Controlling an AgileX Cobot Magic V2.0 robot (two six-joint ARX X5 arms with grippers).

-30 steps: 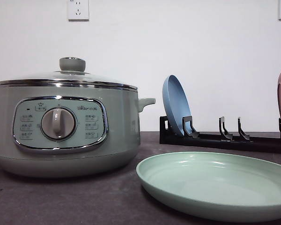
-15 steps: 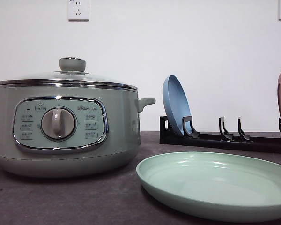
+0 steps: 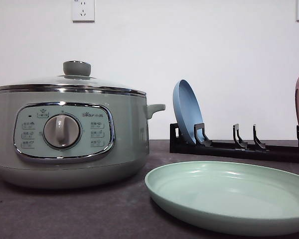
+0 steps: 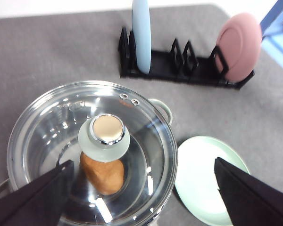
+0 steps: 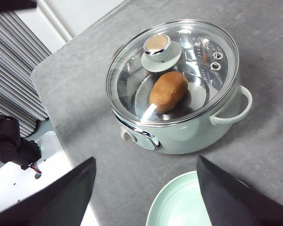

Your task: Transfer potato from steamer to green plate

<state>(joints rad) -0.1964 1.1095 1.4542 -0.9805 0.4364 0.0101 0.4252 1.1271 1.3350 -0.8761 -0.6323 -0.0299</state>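
Potato (image 5: 168,91) lies under the steamer (image 3: 70,134) lid (image 4: 92,150): firm, smooth, best gripped across its middle; both grippers (image 4: 146,197) (image 5: 146,197) gape empty.

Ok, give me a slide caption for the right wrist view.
Potato sits under the closed glass lid of the steamer, green plate empty beside it.

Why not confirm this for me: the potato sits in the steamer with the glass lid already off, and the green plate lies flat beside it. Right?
Not quite. The glass lid is on the steamer, covering the potato, as the right wrist view shows. The green plate does lie flat beside it.
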